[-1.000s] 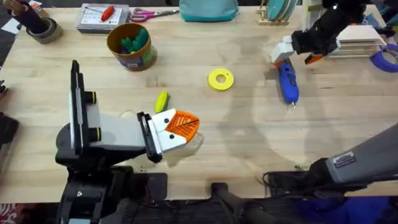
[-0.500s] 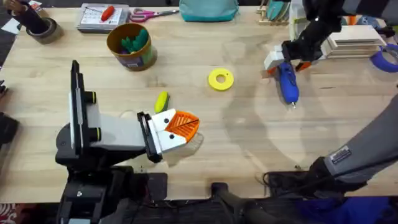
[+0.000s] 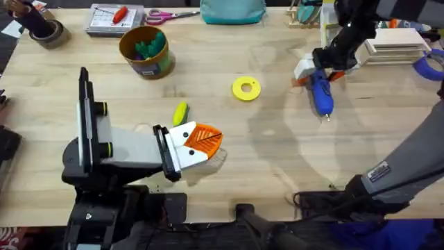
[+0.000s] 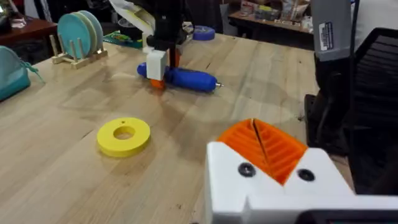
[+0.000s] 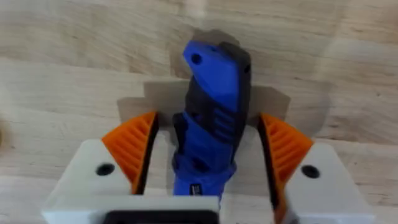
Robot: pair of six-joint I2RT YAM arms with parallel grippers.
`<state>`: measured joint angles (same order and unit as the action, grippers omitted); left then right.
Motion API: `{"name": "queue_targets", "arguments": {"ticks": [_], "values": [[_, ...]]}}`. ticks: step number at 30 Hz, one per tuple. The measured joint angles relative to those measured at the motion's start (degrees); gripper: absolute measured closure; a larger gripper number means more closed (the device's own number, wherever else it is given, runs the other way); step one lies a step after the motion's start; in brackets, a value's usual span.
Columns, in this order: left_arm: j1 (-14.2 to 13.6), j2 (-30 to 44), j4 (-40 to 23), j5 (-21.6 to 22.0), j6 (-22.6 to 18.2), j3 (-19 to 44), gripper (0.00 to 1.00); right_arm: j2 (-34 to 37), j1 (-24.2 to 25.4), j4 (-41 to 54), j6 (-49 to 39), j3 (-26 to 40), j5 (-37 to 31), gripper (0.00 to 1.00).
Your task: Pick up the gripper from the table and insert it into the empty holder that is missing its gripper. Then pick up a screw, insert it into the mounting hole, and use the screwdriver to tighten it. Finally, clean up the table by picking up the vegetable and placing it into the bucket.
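Right gripper (image 5: 205, 155) spread wide; screwdriver (image 5: 211, 112) lies between its pads, untouched

Bright, even light is falling from above onto the table (image 3: 277, 167), leaving soft, faint shadows beside the yellow ring (image 3: 246, 88) and under the screwdriver (image 5: 211, 106). No harsh glare is showing on the pale wood. In the overhead view the near arm links are looking large and blurred at the bottom edge. In the left wrist view the background room is sitting slightly out of focus.
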<state>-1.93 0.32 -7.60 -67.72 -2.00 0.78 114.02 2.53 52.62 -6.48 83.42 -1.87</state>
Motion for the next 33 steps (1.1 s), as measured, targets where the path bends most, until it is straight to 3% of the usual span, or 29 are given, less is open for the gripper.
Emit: {"name": "queue_targets", "arguments": {"ticks": [2, 7, 8, 24, 33], "values": [[0.0, 0.0, 0.0, 0.0, 0.0, 0.0, 0.985, 0.0, 0.04, -0.25, -0.32, 0.0, -0.21, 0.192], [0.0, 0.0, 0.0, 0.0, 0.0, 0.0, 0.985, 0.19, 0.28, -0.7, -1.05, 0.0, -0.21, 0.913], [0.0, -0.02, 0.0, 0.0, 0.0, 0.0, 0.985, 0.41, 0.28, -0.65, -0.94, 0.0, -0.17, 0.967], [0.0, -0.01, 0.0, 0.0, 0.0, 0.0, 0.985, 0.05, 0.28, -0.59, -1.09, -0.02, 0.03, 0.976], [0.0, 0.0, 0.0, 0.0, 0.0, 0.0, 0.985, -6.93, 0.26, 0.01, 0.04, 4.33, 3.43, 0.976]]}}
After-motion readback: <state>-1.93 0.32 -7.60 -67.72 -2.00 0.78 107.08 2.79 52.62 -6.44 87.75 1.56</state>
